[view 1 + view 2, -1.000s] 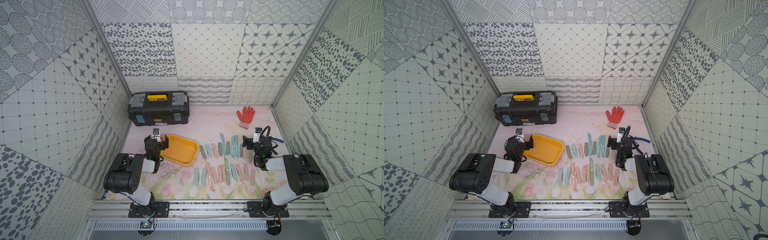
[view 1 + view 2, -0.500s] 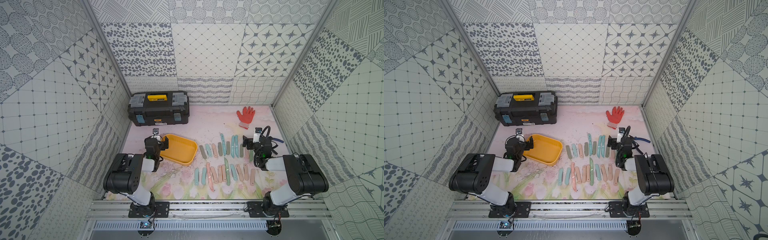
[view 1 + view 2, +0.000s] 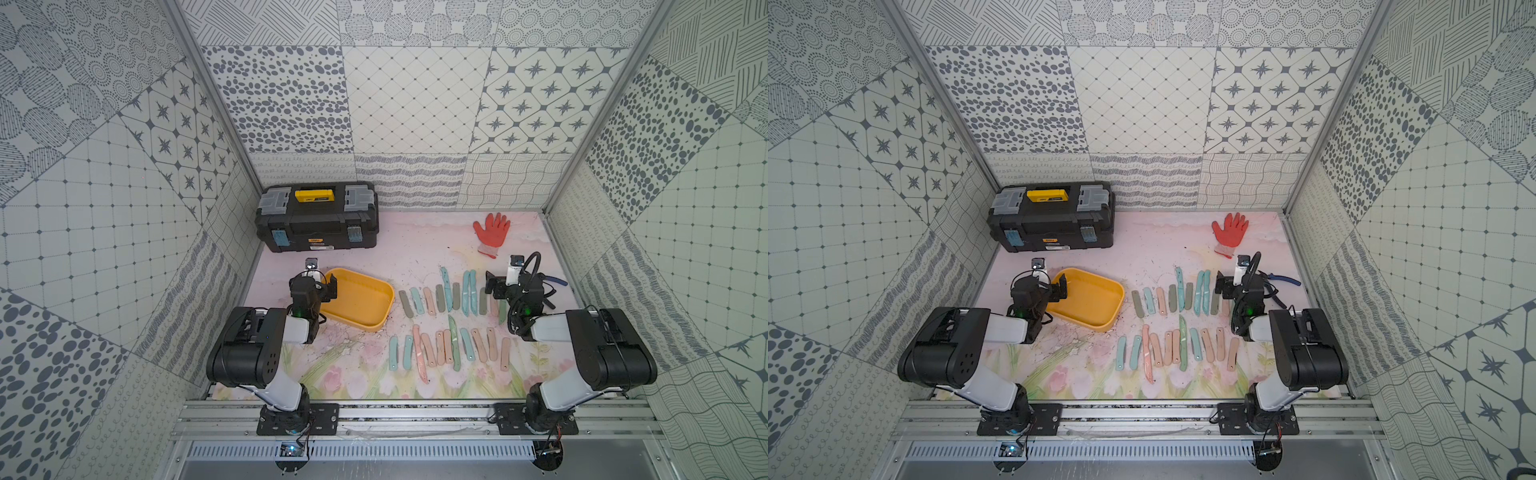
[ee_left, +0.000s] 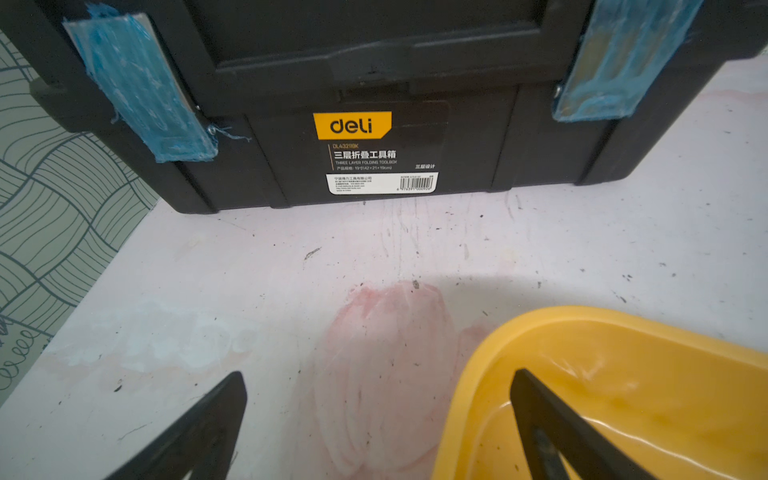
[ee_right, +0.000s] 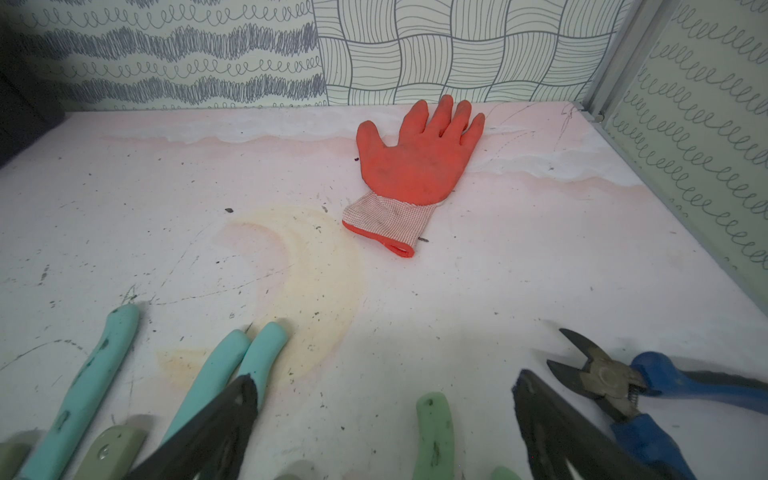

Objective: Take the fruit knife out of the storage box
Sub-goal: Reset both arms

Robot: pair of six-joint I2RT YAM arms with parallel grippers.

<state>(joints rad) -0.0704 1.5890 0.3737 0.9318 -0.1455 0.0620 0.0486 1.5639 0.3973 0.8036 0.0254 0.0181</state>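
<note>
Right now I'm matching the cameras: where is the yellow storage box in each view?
In a top view: storage box left of centre.
In a top view: likewise.
Left wrist: left gripper straddles its rim.
Right wrist: not in it.
Shared landmark: black toolbox behind it.

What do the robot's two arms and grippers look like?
The left arm and right arm have bulky black joint housings joined by white links, each with a small green light near the wrist. A black cable loops at the right wrist. The left gripper and right gripper have slim, black, tapering fingers.
</note>
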